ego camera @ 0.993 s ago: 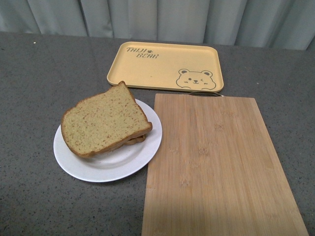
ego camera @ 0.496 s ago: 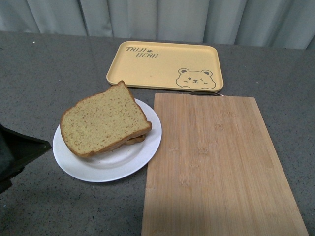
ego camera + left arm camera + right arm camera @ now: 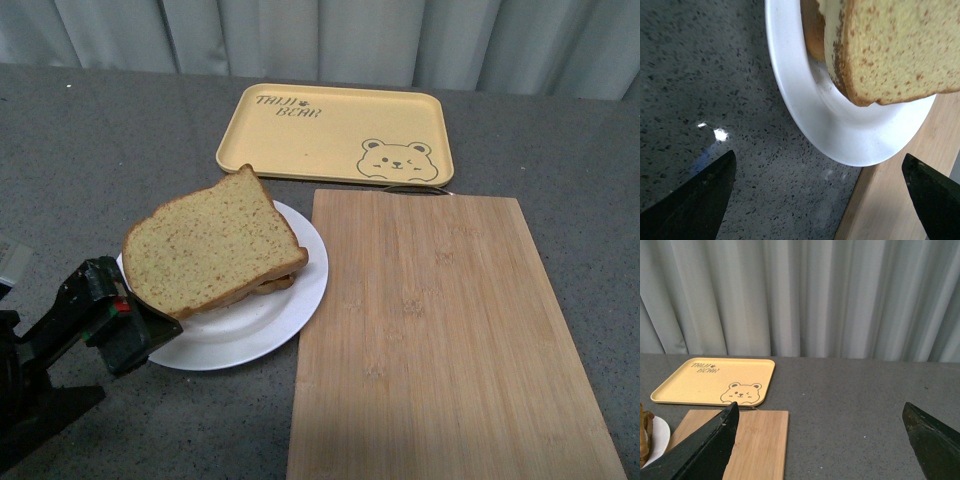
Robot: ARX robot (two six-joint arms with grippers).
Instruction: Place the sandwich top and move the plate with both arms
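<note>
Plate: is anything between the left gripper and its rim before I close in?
Nothing visible. In the left wrist view the left gripper is open, and only bare countertop and part of the wooden cutting board lie between its fingers and the rim of the plate. The sandwich top sits further in, clear of that gap.

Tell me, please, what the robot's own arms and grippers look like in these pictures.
The left arm is black and blocky, with a small red-and-green marking and a pale grey part behind it. The left gripper and right gripper each show two plain black fingers tapering to wedge tips. No cables are discernible; the right arm itself is out of view.
</note>
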